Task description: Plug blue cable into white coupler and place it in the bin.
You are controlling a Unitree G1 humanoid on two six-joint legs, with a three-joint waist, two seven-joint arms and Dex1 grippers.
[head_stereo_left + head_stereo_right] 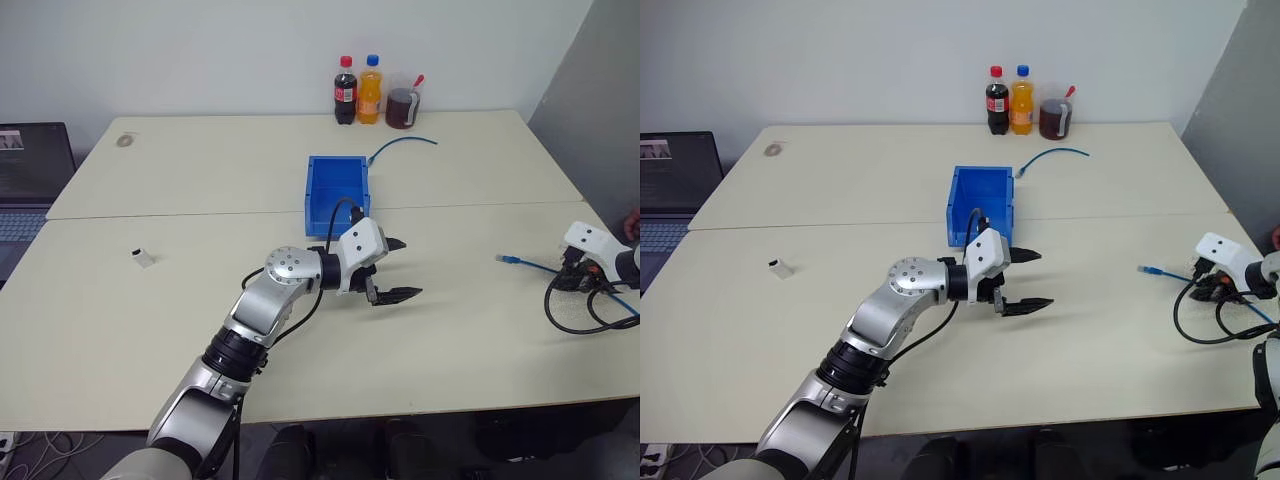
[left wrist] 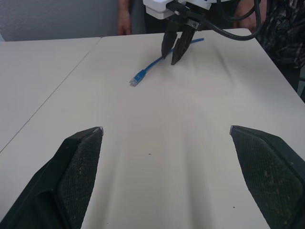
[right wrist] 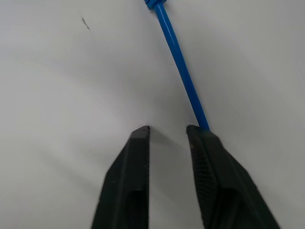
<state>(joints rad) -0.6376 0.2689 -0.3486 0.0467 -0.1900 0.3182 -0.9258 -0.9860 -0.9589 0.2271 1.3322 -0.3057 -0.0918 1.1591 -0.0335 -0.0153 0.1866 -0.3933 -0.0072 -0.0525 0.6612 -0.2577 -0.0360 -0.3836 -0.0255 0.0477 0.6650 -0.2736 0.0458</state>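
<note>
Left eye view has the left pincer (image 1: 396,268) hovering low over the middle of the pale surface (image 1: 200,290), its two black fingers spread wide with nothing between them. Just behind it stands the bin (image 1: 337,192), open side up. The white coupler (image 1: 143,258) lies alone far over on the robot's left side of the surface, well apart from both arms.

The blue cable (image 1: 520,263) lies near the right edge, plug end toward the middle, running back toward the right pincer (image 2: 174,50). In the left wrist view that pincer points down at the cable, fingers nearly together. The right wrist view shows the cable passing beside the tip of one finger (image 3: 209,157) rather than through the narrow gap, so it is not gripped; the gap holds nothing.

A shorter blue cable (image 1: 402,146) curves behind the bin, and two bottles (image 1: 357,91) and a jug (image 1: 403,106) stand at the far edge.
</note>
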